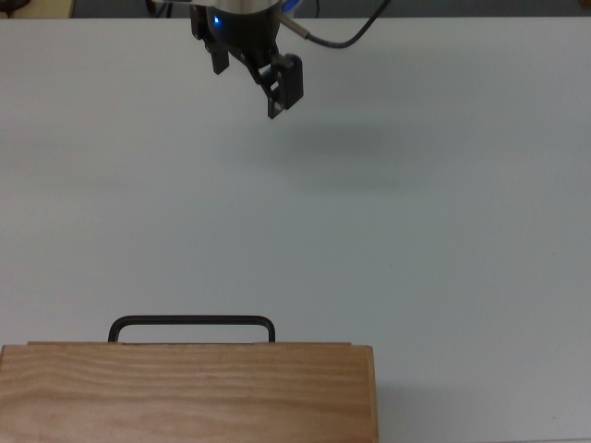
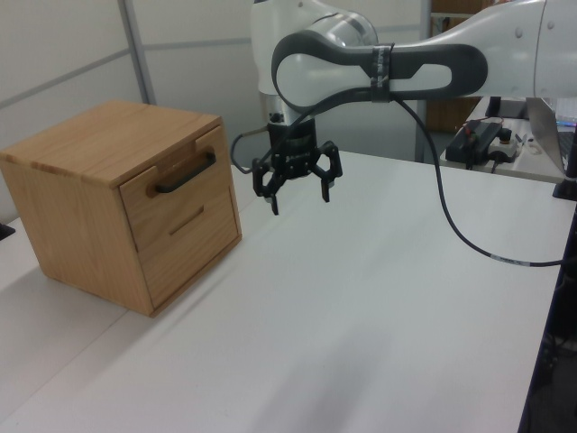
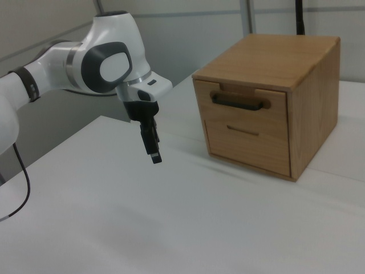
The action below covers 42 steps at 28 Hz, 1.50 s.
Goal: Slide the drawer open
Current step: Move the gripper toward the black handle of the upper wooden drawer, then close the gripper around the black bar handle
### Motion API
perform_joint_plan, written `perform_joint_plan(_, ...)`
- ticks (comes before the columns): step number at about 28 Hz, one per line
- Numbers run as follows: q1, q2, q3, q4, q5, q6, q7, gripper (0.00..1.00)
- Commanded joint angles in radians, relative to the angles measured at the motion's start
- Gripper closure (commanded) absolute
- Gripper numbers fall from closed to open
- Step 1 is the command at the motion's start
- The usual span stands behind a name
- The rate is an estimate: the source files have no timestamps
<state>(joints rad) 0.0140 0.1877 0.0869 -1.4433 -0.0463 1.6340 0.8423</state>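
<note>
end effector (image 2: 300, 193): held above the tabletop (image 2: 361, 307), fingers pointing down and spread apart, nothing gripped; also seen at (image 1: 247, 81) and (image 3: 154, 149)
fingers: two black fingers, one (image 2: 273, 204) on the left view's left, the other (image 2: 329, 190) on the left view's right
arm: white with dark joints (image 2: 379, 68), entering from the left view's right; a black cable (image 2: 455, 225) is hung from it
drawer (image 2: 176, 187): upper drawer of a light wooden cabinet (image 2: 81, 216), seen shut, front flush with the cabinet face; also at (image 3: 240, 105)
handle: black bar (image 2: 187, 174) across the drawer front, seen from above at (image 1: 192, 324), untouched
lower panel: second front with a thin slot (image 3: 242, 132) seen under the drawer
cabinet position: at the bottom left of the top view, on the left view's left, on the right view's right
relation: end effector well apart from the handle in the top view; in the left view it is seen to the right of the cabinet, about level with the drawer
</note>
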Motion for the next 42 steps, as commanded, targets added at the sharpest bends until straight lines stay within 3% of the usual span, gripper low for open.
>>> perform_joint_plan(1,0.001,0.006,-0.004,-0.003,0.016,0.075,0.201,0.00)
perform_joint_plan(11,0.001,0.090,-0.007,-0.003,0.017,0.418,0.516,0.00)
perform_joint_plan(21,-0.019,0.179,-0.010,-0.003,0.016,0.740,0.667,0.00)
perform_joint_plan(34,-0.035,0.283,-0.026,0.003,0.019,1.130,0.718,0.03)
perform_joint_plan(42,-0.042,0.348,-0.026,0.038,0.017,1.290,0.716,0.06)
